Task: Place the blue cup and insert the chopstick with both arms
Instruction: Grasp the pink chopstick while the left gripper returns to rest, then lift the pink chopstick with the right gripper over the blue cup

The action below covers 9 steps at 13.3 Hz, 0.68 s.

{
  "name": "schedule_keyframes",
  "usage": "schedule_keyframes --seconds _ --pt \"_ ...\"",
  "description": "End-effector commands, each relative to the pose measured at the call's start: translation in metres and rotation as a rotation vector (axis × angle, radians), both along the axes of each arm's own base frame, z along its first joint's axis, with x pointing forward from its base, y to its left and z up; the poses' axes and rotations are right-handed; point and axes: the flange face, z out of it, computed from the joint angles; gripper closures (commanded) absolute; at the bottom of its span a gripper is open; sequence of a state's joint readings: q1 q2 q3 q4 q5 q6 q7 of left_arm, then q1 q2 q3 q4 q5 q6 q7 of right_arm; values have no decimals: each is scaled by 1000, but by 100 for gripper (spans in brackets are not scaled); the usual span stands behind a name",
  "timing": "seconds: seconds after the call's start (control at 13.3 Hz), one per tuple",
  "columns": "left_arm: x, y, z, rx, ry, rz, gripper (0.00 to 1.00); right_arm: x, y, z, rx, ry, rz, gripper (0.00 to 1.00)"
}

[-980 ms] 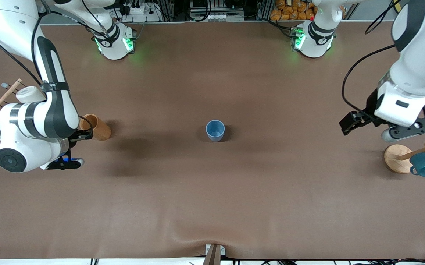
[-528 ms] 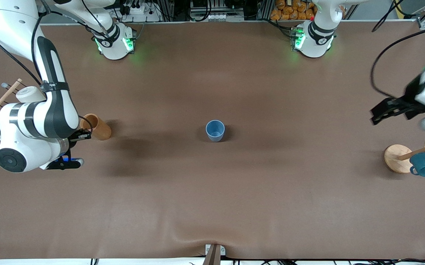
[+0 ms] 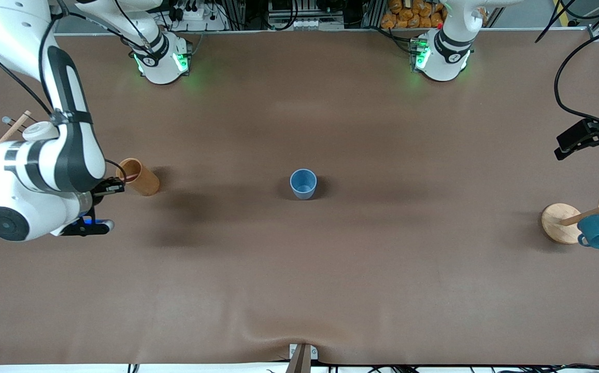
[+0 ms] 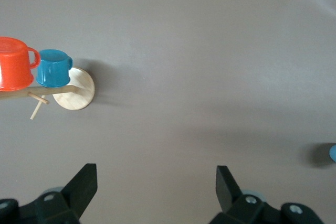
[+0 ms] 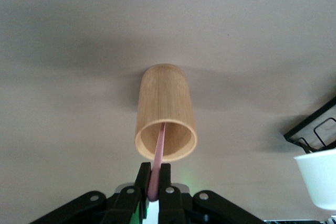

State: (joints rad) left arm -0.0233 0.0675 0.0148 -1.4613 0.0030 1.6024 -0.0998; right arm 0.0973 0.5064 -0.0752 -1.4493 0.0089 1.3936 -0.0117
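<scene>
The blue cup point(image 3: 303, 183) stands upright on the brown table point(image 3: 299, 269) at the middle of the front frame, apart from both arms. At the left of that frame, the right gripper point(image 5: 156, 184) is clenched on the upper end of the pink chopstick point(image 5: 158, 156), whose lower part sits inside the brown holder point(image 3: 137, 176). At the right edge, the left gripper point(image 4: 152, 184) hangs over bare table with its fingers point(image 4: 84, 184) spread wide and holding nothing. Lower right in the front frame, a teal mug point(image 3: 598, 231) and a red mug point(image 4: 14, 70) hang on a wooden mug stand point(image 3: 559, 223).
</scene>
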Motion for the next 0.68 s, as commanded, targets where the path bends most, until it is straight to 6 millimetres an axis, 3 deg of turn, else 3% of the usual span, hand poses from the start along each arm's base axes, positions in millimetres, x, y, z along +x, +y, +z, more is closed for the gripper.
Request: schedule_keyframes --seconds 0.0,0.15,0.3,0.45,0.6 --pt "-13 4 -3 -47 21 -12 0 -12 -4 63 4 -58 9 100" --pt "-13 3 -2 -45 19 -16 0 -15 -4 101 11 -114 8 100" --pt "-14 3 -3 -45 25 -21 0 -14 8 124 32 -163 23 100" --pt "-21 -2 -1 -47 45 -32 0 -12 49 139 82 -200 73 100" --pt "-23 -1 -2 -46 53 -33 0 -12 91 169 120 -262 136 100"
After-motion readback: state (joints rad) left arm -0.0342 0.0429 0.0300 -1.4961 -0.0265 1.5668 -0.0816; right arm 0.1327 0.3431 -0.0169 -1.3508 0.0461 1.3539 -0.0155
